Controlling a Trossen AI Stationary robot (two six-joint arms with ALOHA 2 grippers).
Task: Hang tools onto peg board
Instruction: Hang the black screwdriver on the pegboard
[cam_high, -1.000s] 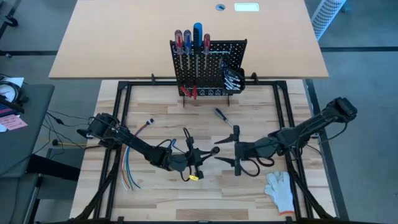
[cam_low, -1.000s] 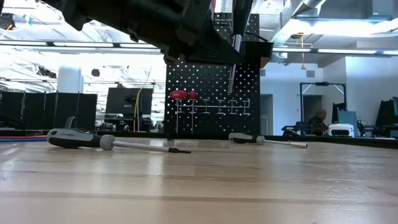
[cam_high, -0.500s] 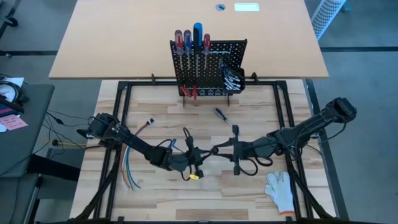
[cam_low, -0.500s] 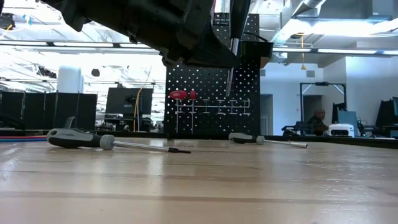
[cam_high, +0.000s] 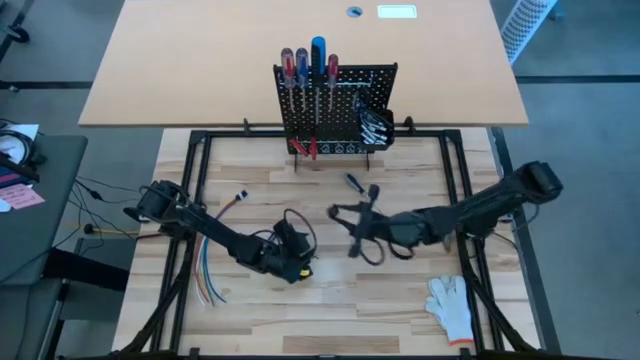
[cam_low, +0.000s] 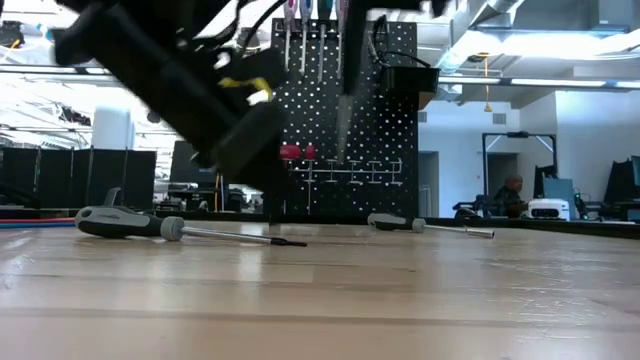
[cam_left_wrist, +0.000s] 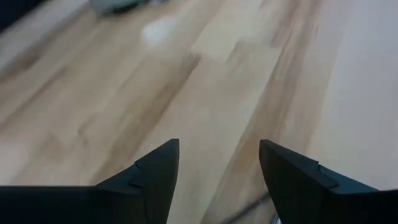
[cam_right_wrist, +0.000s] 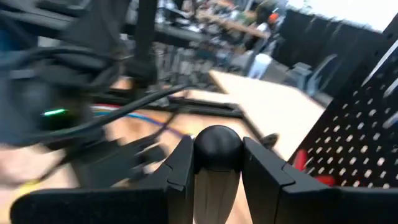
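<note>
Clamped in the right gripper (cam_right_wrist: 211, 165) between two dark fingers (cam_right_wrist: 177, 171): a black round-ended tool handle (cam_right_wrist: 216, 149), carried above the middle of the light wooden slatted table (cam_high: 420, 310), right of centre. Beyond it, at the far edge of that table, the upright black perforated metal peg board (cam_high: 335, 105) — already hung with red- and blue-handled screwdrivers (cam_high: 305, 68) along its top, red-handled pliers (cam_high: 305, 147) at its foot, and a small black bin of silver wrenches (cam_high: 375, 125) on its right side. Lying loose on the wood just near of the board, a small dark-handled screwdriver (cam_high: 353, 183). In the low view, a black-and-grey-handled screwdriver (cam_low: 170, 228) flat on the table at left, and a slimmer one (cam_low: 425, 226) at right. Left gripper (cam_left_wrist: 217, 165) left of centre, spread apart and holding nothing, bare wood showing between its tips. Bundle of coloured wires (cam_high: 205, 275) at the table's left; white glove (cam_high: 452, 303) at its near right corner.
</note>
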